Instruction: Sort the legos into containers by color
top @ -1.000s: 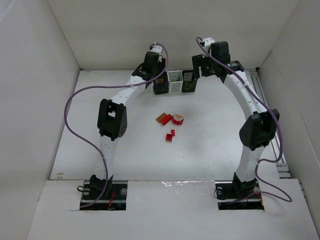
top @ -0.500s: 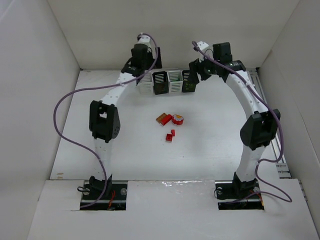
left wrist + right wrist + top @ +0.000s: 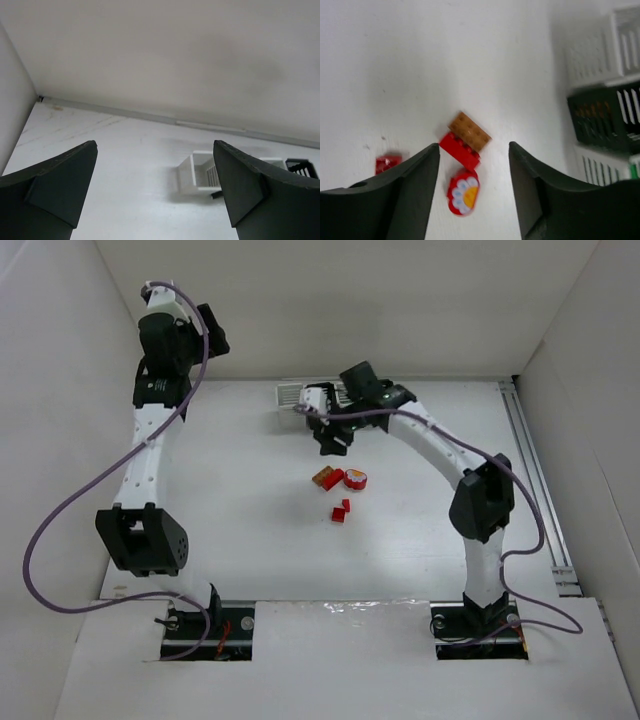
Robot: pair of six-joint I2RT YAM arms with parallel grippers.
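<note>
Fingers (image 3: pixel 405 200) spread and empty, the right gripper (image 3: pixel 473 147) is pictured poised over a cluster of legos (image 3: pixel 327 477) near the middle of the table (image 3: pixel 220 490). An orange brick (image 3: pixel 470 131) is seen lying against a red brick (image 3: pixel 460 150), with a round red piece (image 3: pixel 463 194) just beside them and a small red brick (image 3: pixel 387 162) apart. A pick is judged to be the step in hand. It would be best done by choosing one of the two touching bricks, closing across its short sides and lowering straight, so that the neighbour is not dragged along. The bins (image 3: pixel 602 117), white and black by turns, are lined up by the far edge, near the cluster. The left gripper (image 3: pixel 155 145), likewise spread and empty, is held high over the far left corner, well apart. Nothing is seen to block the descent.
</note>
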